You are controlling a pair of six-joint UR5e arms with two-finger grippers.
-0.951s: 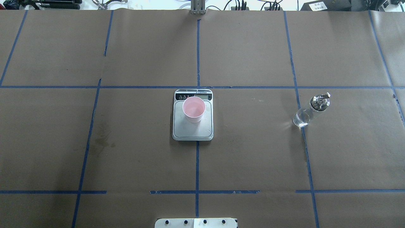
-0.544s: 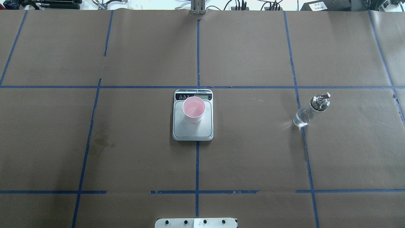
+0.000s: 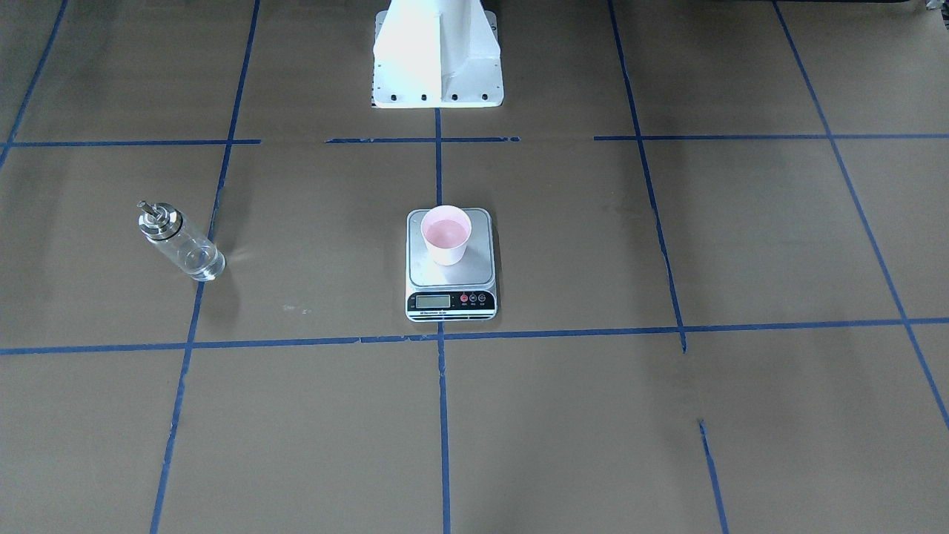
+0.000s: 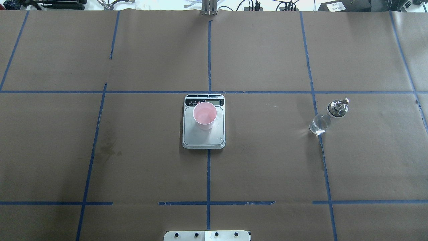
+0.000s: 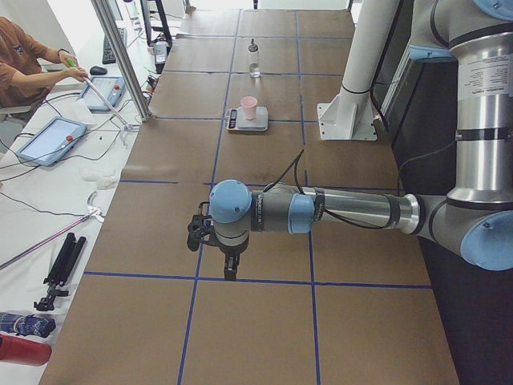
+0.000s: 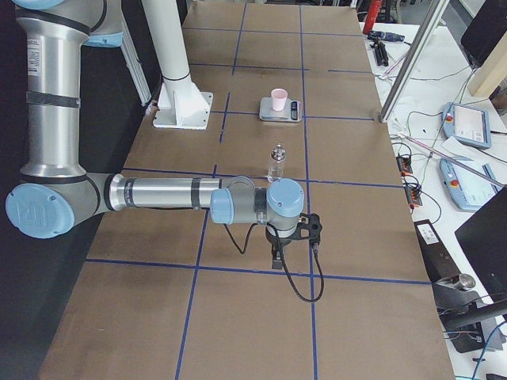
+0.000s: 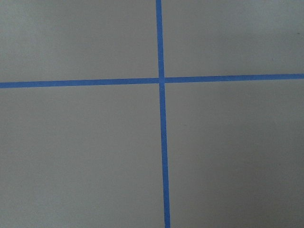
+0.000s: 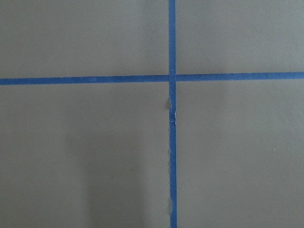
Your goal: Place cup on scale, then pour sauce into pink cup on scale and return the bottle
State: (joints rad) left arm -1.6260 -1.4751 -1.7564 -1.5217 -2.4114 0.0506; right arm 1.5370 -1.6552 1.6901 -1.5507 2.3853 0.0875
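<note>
The pink cup point(image 4: 204, 115) stands upright on the scale point(image 4: 204, 139) at the table's middle; it also shows in the front-facing view point(image 3: 445, 234) on the scale point(image 3: 450, 276). The clear glass bottle point(image 4: 327, 117) with clear sauce stands upright on the table, far to the cup's right, untouched point(image 3: 180, 242). My left gripper point(image 5: 230, 269) shows only in the exterior left view, pointing down over the table's left end, far from the cup point(image 5: 249, 107). My right gripper point(image 6: 277, 257) shows only in the exterior right view, a little short of the bottle point(image 6: 276, 163). I cannot tell whether either is open.
Brown paper with blue tape lines point(image 4: 209, 57) covers the table. The robot's white base point(image 3: 436, 55) stands behind the scale. Both wrist views show only paper and a tape cross point(image 7: 161, 80). An operator point(image 5: 32, 60) sits beyond the table's far side with tablets point(image 5: 50, 140).
</note>
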